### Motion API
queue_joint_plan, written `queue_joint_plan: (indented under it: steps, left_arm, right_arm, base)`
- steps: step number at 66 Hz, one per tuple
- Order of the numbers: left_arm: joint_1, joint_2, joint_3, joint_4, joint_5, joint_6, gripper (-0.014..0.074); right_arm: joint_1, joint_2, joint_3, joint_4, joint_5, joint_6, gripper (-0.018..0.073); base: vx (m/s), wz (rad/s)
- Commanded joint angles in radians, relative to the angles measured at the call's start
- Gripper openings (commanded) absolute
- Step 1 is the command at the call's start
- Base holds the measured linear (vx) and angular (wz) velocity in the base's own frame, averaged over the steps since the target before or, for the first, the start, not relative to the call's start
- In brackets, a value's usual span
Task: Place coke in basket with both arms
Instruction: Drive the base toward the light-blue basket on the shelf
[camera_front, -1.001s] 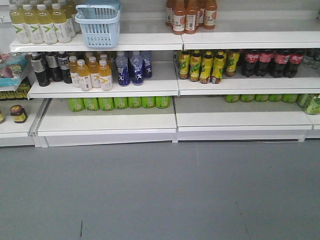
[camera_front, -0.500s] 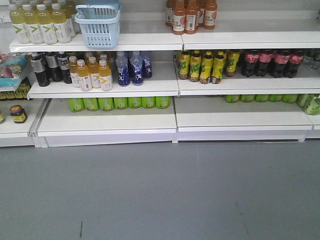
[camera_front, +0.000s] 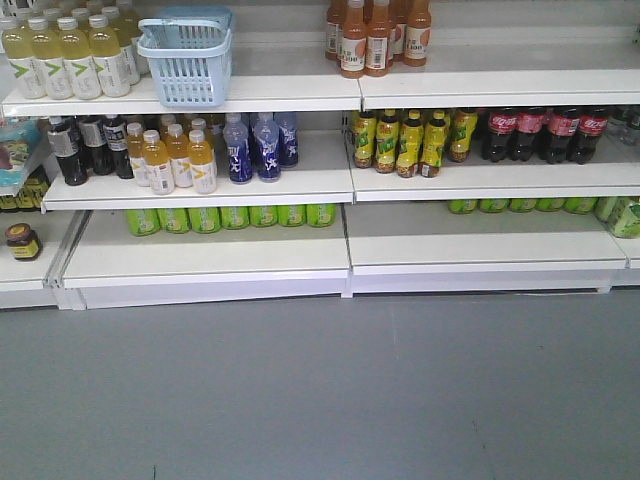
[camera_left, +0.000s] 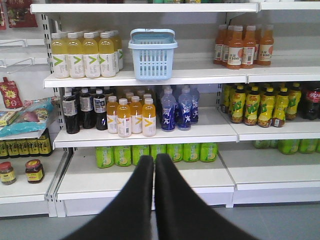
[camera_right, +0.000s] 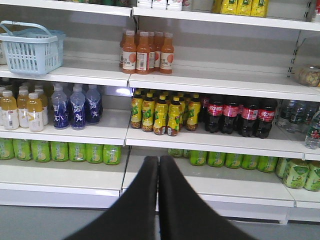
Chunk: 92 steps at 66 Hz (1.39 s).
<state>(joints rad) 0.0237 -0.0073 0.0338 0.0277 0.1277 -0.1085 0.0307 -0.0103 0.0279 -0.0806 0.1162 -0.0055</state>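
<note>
the basket looks like light blue plastic, the shelves look smooth and white, the floor is matt grey

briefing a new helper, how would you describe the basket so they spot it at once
On the white shelves, look left, to the shelf with pale yellow bottles. The basket stands just right of them. It alone is a light blue slotted container, not a drink.

One basket, two end effectors
</note>
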Motion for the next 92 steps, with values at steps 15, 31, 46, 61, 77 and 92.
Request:
queue_joint_plan:
  steps: [15,31,46,61,77,92]
  left_arm:
    - [-0.007,-0.019,-0.001,-0.004,-0.070,-0.009,-0.0006]
    - [-0.007,-0.019,-0.001,-0.004,-0.070,-0.009,-0.0006]
    - [-0.007,-0.019,-0.001,-0.004,-0.070,-0.009,-0.0006]
    - [-0.007,-0.019,-0.001,-0.004,-0.070,-0.009,-0.0006]
    - [-0.007,-0.019,-0.001,-0.004,-0.070,-0.009,-0.0006]
    - [-0.007,-0.019,-0.001,-0.004,-0.070,-0.009,-0.0006]
  right_arm:
    - [0.001,-0.018,0.011,-0.005,-0.075,-0.010,-0.0009]
    - [0.001,-0.018,0.011,-0.005,-0.075,-0.010,-0.0009]
    - [0.001,-0.018,0.011,-0.005,-0.075,-0.010,-0.0009]
    - [0.001,-0.018,0.011,-0.005,-0.075,-0.010,-0.0009]
    - [0.001,-0.018,0.011,-0.005,-0.075,-0.010,-0.0009]
    - [0.001,-0.018,0.011,-0.005,-0.075,-0.010,-0.0009]
  base:
    - [0.13,-0.02]
    - [0.10,0.00]
    - [0.09,0.04]
    - [0.09,0.06]
    - [0.10,0.08]
    - [0.12,0.08]
